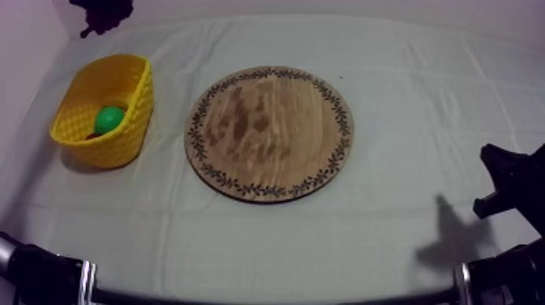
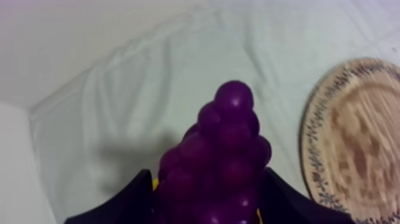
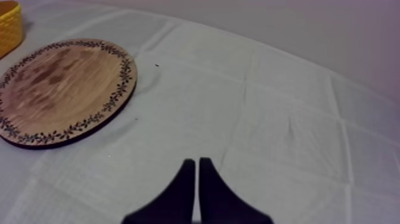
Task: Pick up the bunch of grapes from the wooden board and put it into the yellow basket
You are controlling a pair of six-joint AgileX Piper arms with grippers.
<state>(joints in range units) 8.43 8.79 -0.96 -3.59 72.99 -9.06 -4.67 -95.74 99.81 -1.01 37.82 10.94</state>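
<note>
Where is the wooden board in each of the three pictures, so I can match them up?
Top view: the board lies mid-table, right of the yellow basket.
Left wrist view: the board lies on the cloth beside the grapes in the left gripper.
Right wrist view: the board lies between the basket and the right gripper.
Shared landmark: the cloth under it.

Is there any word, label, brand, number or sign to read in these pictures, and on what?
None. No text can be read anywhere. The wooden board carries only a leaf pattern round its rim; the yellow basket and the grapes bear no label.
</note>
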